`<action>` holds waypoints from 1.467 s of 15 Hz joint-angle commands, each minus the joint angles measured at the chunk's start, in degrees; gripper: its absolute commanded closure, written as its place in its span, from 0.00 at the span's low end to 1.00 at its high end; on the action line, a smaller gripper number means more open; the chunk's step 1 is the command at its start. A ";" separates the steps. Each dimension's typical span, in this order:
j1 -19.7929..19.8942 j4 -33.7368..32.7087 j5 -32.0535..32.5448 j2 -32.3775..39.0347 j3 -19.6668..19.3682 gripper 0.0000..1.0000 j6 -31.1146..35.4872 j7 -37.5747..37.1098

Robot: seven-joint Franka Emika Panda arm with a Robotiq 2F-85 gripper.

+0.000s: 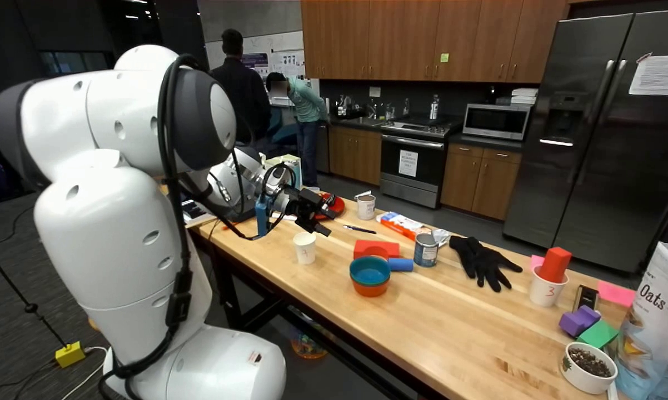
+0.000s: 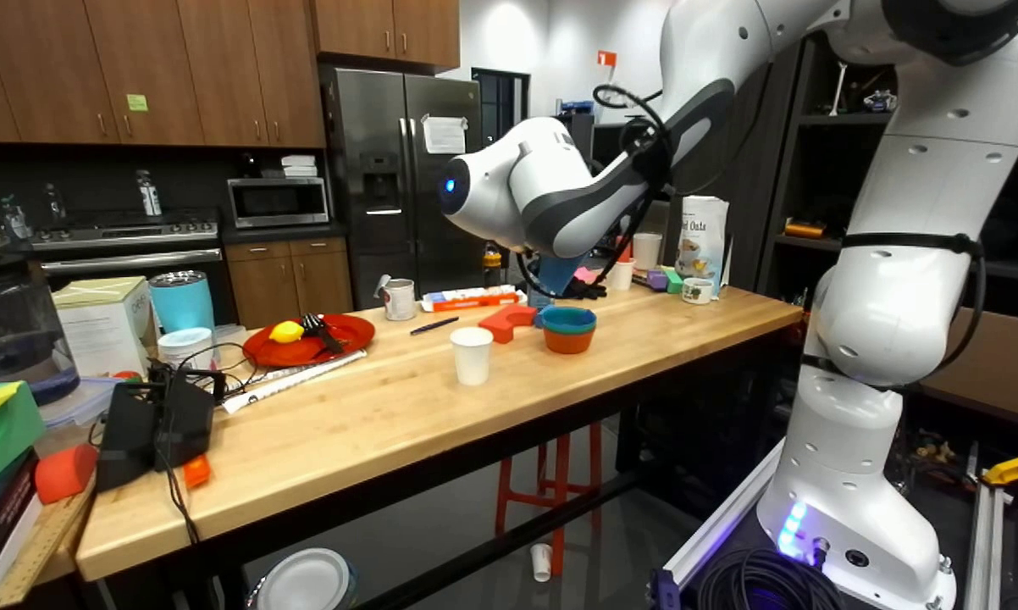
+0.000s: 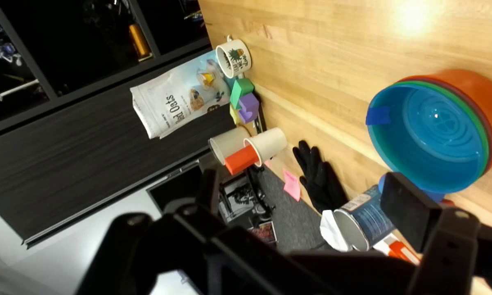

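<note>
My gripper is open and holds nothing, above the wooden table near a white paper cup. Its spread black fingers show in the wrist view. The white cup also stands in an exterior view, where the arm hides the gripper. A stack of bowls, blue inside and orange outside, stands to the right of the cup in both exterior views and at the right of the wrist view. Beside it are a red arch block, a blue cylinder and an opened blue tin.
Black gloves, a cup marked 3 holding a red block, purple and green blocks, a mug and an oats bag lie toward the far end. A red plate, a pen and a black device are opposite.
</note>
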State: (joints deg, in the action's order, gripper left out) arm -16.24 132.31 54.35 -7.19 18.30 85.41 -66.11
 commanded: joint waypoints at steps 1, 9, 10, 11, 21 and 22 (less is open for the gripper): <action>-2.76 3.43 4.65 -1.38 3.05 0.00 -1.41 -5.75; -8.34 6.37 10.22 3.85 8.54 0.00 -5.02 -17.53; -8.99 6.23 9.75 4.82 9.12 0.00 -6.60 -19.22; -9.67 6.12 8.95 5.72 9.68 0.00 -8.29 -20.96; -11.65 4.82 0.93 10.94 10.12 0.00 -8.47 -32.05; -11.92 4.47 -0.23 11.87 10.32 0.00 -8.49 -33.52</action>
State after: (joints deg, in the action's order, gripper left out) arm -27.69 137.98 56.88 3.28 28.72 76.48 -96.65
